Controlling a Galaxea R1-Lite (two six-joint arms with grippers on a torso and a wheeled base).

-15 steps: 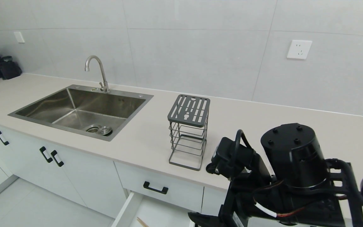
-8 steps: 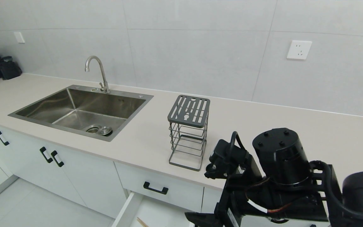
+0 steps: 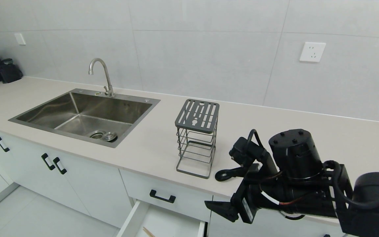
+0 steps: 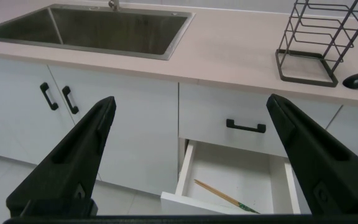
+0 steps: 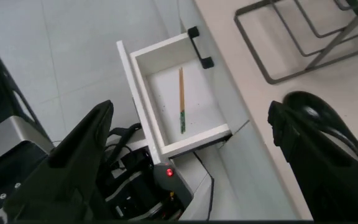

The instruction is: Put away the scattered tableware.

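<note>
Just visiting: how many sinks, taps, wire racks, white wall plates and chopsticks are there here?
Sink: 1
Tap: 1
Wire rack: 1
White wall plates: 2
Chopsticks: 2
Total: 7

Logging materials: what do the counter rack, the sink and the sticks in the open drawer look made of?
Rack: likely metal, matte dark grey coating; thin wire frame, slotted top plate. Sink: brushed stainless steel, judging by its dull silvery sheen. Sticks: probably wood or bamboo, pale tan with a darker end; too small to be sure.
</note>
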